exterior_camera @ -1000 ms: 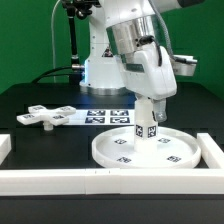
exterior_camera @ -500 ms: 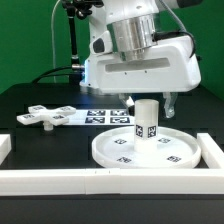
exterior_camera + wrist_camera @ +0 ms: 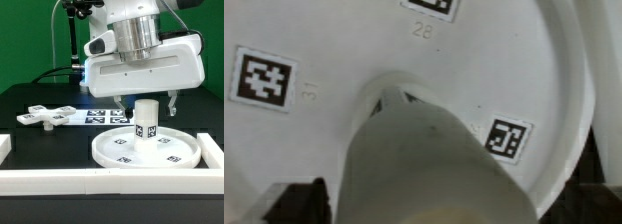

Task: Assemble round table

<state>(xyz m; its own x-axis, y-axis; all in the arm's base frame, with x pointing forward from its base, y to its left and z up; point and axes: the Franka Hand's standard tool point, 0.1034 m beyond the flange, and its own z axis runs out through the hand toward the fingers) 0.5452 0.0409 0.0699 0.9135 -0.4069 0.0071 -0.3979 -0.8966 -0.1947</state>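
Note:
The large round disc (image 3: 145, 150) lies flat on the black table at the front of the exterior view's right. The short cylindrical post (image 3: 146, 120) stands upright on its middle. My gripper (image 3: 148, 102) hovers over the post's top, open, with one finger (image 3: 122, 103) on each side of the post and a gap to it. The cross-shaped foot (image 3: 45, 116) lies flat at the exterior view's left. In the wrist view the post (image 3: 429, 150) rises between my dark fingertips (image 3: 295, 205), with the tagged disc (image 3: 349, 40) below; the gripper (image 3: 446, 208) holds nothing.
The marker board (image 3: 105, 116) lies behind the disc, between it and the foot. White border walls run along the front (image 3: 100, 180), the exterior view's right (image 3: 212, 150) and left (image 3: 5, 148). The robot's base (image 3: 100, 70) stands at the back.
The hand has turned about its vertical axis from narrow-side to broad-side on. The fingers still stand apart from the post. The post has stayed upright on the disc.

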